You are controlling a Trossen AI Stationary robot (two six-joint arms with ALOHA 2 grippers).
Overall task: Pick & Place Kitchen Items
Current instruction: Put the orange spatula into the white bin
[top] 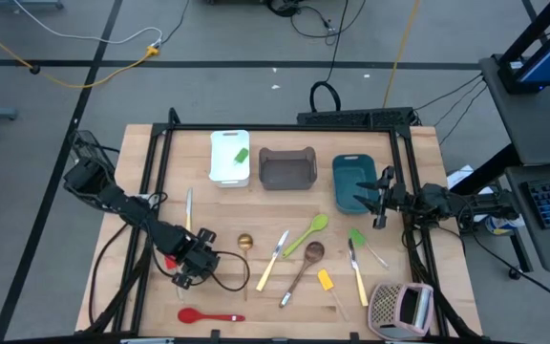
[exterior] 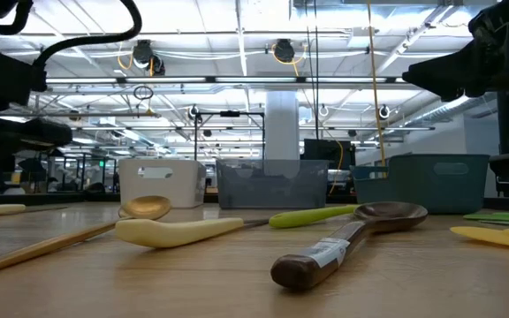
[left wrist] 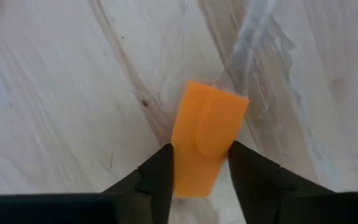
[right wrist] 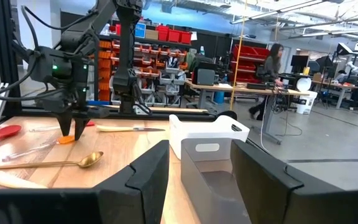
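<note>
My left gripper (left wrist: pixel 201 177) is over the table's near left part (top: pixel 185 266), pointing down, closing on the orange spatula (left wrist: pixel 207 134). The spatula's clear handle (right wrist: pixel 30 149) runs off along the wood. My right gripper (top: pixel 365 199) hangs open above the teal tub (top: pixel 353 180) and touches nothing. Lying flat on the table are a red spoon (top: pixel 208 315), a gold ladle (top: pixel 244 241), a lime spoon (top: pixel 308 232), a brown spoon (top: pixel 304 268), a yellow spatula (top: pixel 326 280), a green spatula (top: pixel 359 237) and cream-handled knives (top: pixel 273 260). A green item (top: pixel 242 155) lies in the white tub (top: pixel 225 164). My left gripper is closing to pinch the orange spatula's blade (left wrist: pixel 194 177) between its two fingers, at the blade's free end, opposite the clear handle (left wrist: pixel 253 31). The fingers come from above, pointing down, one on each long side of the blade. Blade and handle sit at the table surface (right wrist: pixel 67 138).
The white, grey (top: pixel 286 168) and teal tubs stand in a row along the far side. A grater with a pink side (top: pixel 401 308) sits at the near right corner. Another knife (top: pixel 189 208) lies just beyond the left gripper. A person stands in the room behind the table (right wrist: pixel 272 62).
</note>
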